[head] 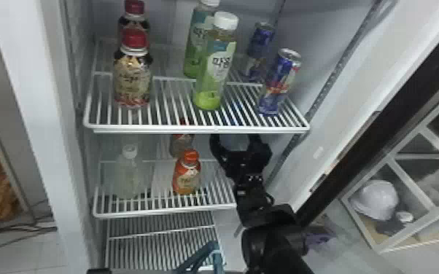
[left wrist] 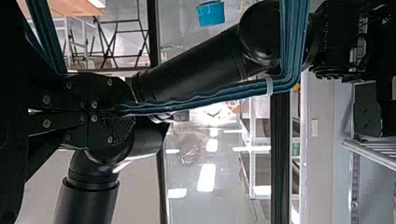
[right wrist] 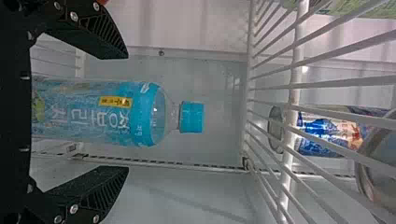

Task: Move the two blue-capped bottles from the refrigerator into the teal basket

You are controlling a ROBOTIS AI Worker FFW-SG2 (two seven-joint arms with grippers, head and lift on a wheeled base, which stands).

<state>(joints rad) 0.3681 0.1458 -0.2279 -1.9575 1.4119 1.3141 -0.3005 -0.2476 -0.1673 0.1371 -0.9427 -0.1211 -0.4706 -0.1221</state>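
- The blue-capped bottle (right wrist: pixel 93 112) stands upright in the refrigerator, beneath the upper shelf (head: pixel 156 128), its label and cap (right wrist: pixel 191 117) facing the right wrist camera.
- The right pincer (head: pixel 234 138) is spread wide, one finger to each side of the bottle, with a gap at both; nothing is gripped.
- To do this well, the pincer should keep the bottle centred, go in until the pads flank its body, then close evenly; a shallow pinch could make it slip or tip.
- Once held, it wants only a slight lift, then a straight pull outward, so the cap clears the upper shelf's wires and the bottle misses the orange-capped bottle (head: pixel 186 178).
- The right arm (head: pixel 266 226) comes in from the lower right of the head view, its pincer pointing into the refrigerator.
- The left pincer (left wrist: pixel 116 111) is closed on the teal basket's handle (left wrist: pixel 205 96).
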